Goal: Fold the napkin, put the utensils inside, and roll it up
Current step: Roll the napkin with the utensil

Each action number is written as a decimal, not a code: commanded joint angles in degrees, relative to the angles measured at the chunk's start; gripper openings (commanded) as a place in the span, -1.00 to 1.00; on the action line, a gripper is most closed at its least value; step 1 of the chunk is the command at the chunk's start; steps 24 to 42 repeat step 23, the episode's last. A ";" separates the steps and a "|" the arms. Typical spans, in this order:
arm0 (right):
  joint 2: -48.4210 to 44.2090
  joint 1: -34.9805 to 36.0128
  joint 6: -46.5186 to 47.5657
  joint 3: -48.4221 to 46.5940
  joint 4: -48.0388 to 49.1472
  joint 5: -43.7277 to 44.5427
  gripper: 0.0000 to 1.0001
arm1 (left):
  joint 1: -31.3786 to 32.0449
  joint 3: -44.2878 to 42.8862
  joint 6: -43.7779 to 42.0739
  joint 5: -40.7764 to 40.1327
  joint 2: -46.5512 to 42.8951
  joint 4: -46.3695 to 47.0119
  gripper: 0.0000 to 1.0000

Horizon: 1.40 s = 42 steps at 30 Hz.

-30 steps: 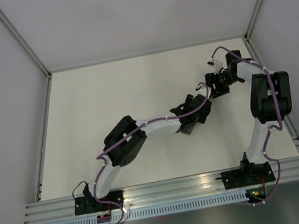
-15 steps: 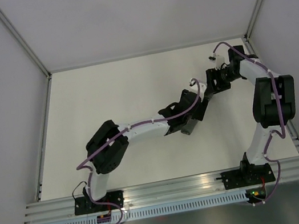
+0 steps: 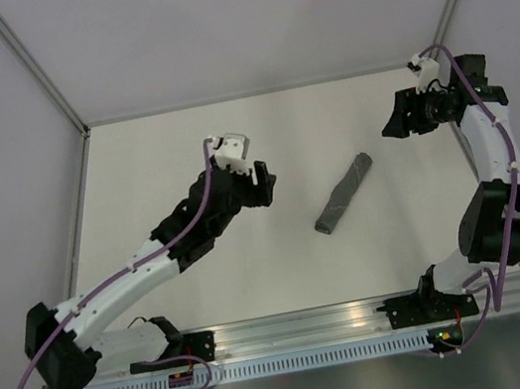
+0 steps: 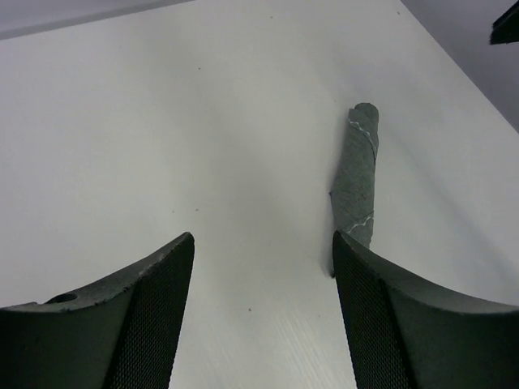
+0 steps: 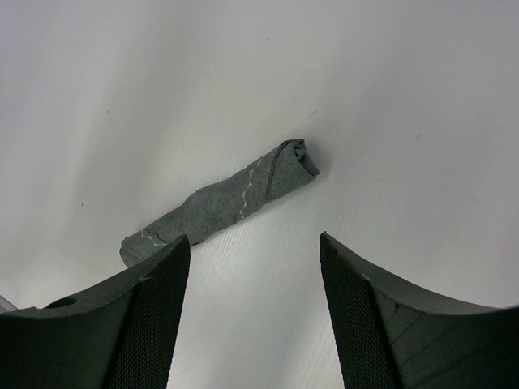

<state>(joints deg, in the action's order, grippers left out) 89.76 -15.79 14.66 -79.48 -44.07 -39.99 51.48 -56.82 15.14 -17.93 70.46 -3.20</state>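
Top view: the rolled napkin (image 3: 343, 193) lay on the worktop (image 3: 162, 151), toward four o'clock from the open, empty left end effector (image 3: 256, 181) and toward seven o'clock from the open right end effector (image 3: 396, 120), clear of both.

Left wrist view: the napkin (image 4: 358, 178) lay at one o'clock.

Right wrist view: the napkin (image 5: 227, 203) lay at eleven o'clock.

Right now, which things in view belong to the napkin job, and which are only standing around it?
Of the job: napkin, rolled up, lying free; left gripper, open, empty; right gripper, open, empty. No utensil shows.
Only around: table; metal rail at the near edge; purple cables on the arms.
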 commanded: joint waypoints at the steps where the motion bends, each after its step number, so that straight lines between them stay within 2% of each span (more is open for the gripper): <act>1: -7.39 -3.10 1.08 -0.50 -1.19 -2.02 0.42 | -1.38 5.22 2.70 -0.08 -10.12 -7.32 0.48; 7: -18.11 -5.83 0.99 5.56 1.53 3.15 0.44 | -3.23 10.06 3.67 -1.14 -22.45 -12.96 0.54; 12: -25.40 -7.15 -1.47 11.01 5.57 5.00 0.48 | -3.58 10.41 4.29 -0.62 -23.52 -15.52 0.55; 21: -26.39 -8.29 -1.38 12.60 6.37 3.61 0.49 | -3.76 9.88 4.64 0.27 -22.64 -15.70 0.55; 23: -26.82 -8.47 -1.30 12.77 7.15 3.34 0.55 | -3.85 9.80 4.64 0.53 -22.55 -15.78 0.56; 42: -26.82 -8.47 -1.30 12.77 7.15 3.34 0.55 | -3.85 9.80 4.64 0.53 -22.55 -15.78 0.56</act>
